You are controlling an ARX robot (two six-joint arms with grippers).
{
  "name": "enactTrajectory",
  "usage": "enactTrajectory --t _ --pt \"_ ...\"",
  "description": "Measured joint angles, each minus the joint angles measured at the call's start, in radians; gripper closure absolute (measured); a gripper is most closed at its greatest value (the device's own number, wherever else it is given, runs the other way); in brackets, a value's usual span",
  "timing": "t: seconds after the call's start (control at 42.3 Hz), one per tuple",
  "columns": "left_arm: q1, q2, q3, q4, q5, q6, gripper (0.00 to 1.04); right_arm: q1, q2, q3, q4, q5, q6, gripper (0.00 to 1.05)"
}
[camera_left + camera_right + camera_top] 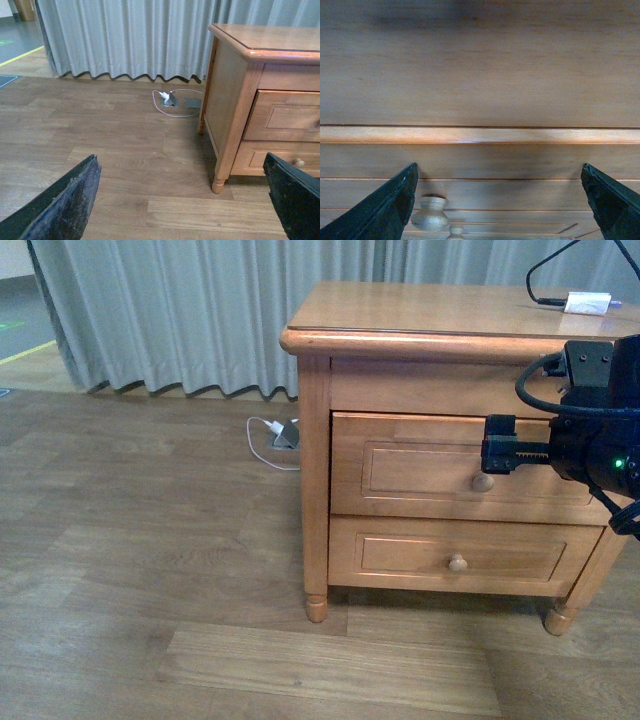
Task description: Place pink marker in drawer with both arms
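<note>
The drawer [420, 465] is the upper one of the wooden nightstand [315, 490] and it is shut, with its round knob [483, 482] facing me. My right gripper [500, 452] hovers open just in front of that drawer, slightly above and right of the knob. In the right wrist view the open right gripper [500, 212] faces the drawer front [520, 195], and the knob [431, 214] lies close to one finger [385, 212]. My left gripper [180, 210] hangs open over bare floor, left of the nightstand. The pink marker is not clearly seen; only a faint pinkish tip [615, 304] shows beside the white adapter [587, 303].
The lower drawer [400, 555] with its smaller knob [458, 563] is shut. A white charger and cable [283, 435] lie on the floor by the grey curtain [200, 310]. The nightstand's front leg [218, 186] stands between the left gripper's fingers in its view.
</note>
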Motion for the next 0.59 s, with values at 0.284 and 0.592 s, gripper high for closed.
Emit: enactTrajectory --t 0.284,0.592 --pt "0.0 0.0 0.0 0.0 0.0 0.0 0.06 -0.005 0.035 0.056 -0.013 -0.007 -0.006 0.08" --pt "0.0 0.0 0.0 0.0 0.0 0.0 0.06 -0.008 0.016 0.037 -0.01 0.004 -0.005 0.08"
